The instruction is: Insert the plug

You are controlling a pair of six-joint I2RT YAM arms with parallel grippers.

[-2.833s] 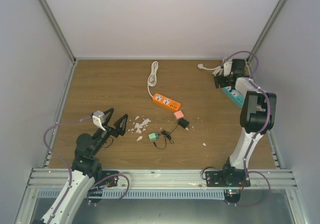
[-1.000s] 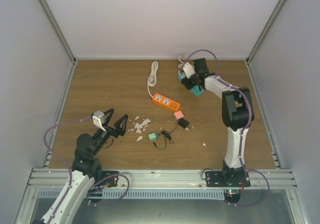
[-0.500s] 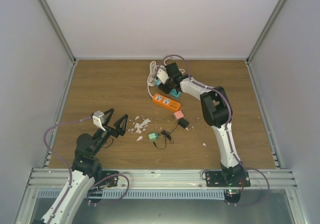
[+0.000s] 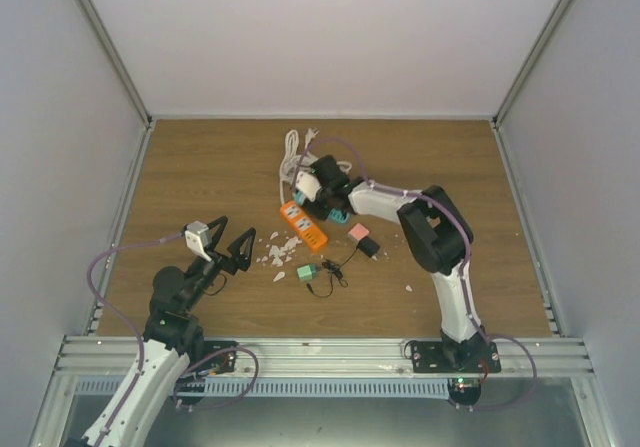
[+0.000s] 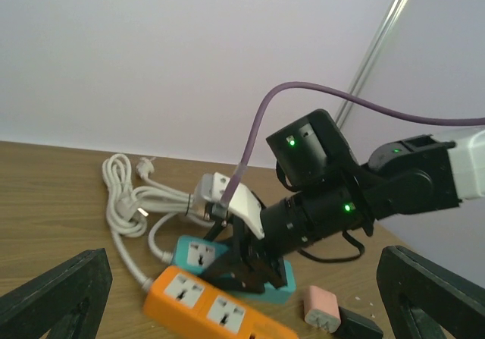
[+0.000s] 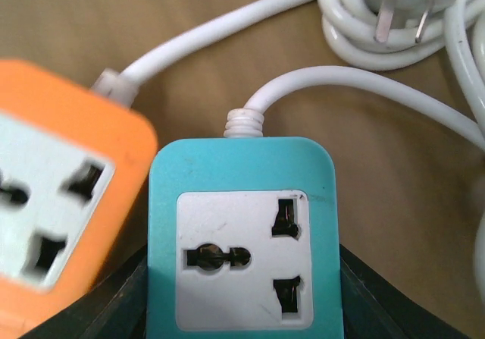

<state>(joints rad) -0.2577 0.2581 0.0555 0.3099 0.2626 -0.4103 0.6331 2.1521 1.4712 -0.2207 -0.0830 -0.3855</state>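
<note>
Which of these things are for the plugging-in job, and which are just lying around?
For the job: black plug; teal power strip, held by the right hand.

Probably just lying about: orange power strip, pink block, green block, white cords, white scraps.

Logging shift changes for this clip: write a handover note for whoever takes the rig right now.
Left gripper: open, empty, hovering at the near left.
Right gripper: shut on the teal power strip, right beside the orange power strip.
Plug: lying loose by the pink block, not held.
Done: strip gripped.
Left: pick up the plug and insert it.
</note>
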